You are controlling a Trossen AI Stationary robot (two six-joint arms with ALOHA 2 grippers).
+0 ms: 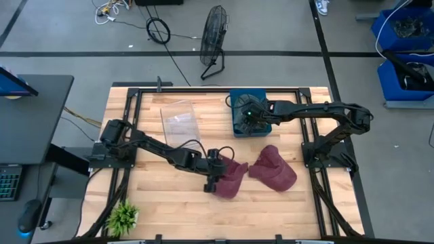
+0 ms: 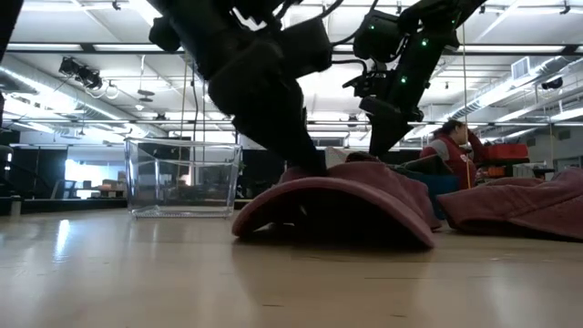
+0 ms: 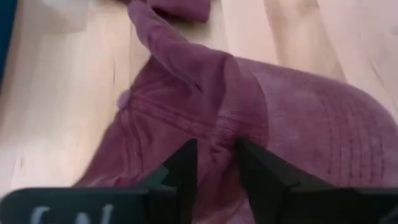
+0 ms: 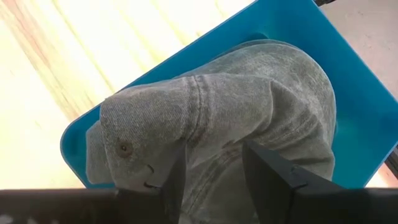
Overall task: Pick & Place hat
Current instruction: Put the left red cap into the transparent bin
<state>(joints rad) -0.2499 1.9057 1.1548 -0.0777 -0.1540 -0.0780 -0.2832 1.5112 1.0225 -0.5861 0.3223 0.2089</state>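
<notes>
- The left gripper (image 3: 213,163) is closing on a fold of the maroon corduroy cap (image 1: 229,178) lying on the wooden table (image 1: 163,210), near-centre.
- The right gripper (image 4: 212,163) is over the blue plastic bin (image 4: 292,50) at the far middle, fingers part open above a grey denim cap (image 4: 249,106).
- A second maroon cap (image 1: 274,168) lies just right of the first; a clear plastic box (image 1: 179,120) stands far-left.
- Judgement: one cap is binned, one about to be gripped, one untouched.
</notes>
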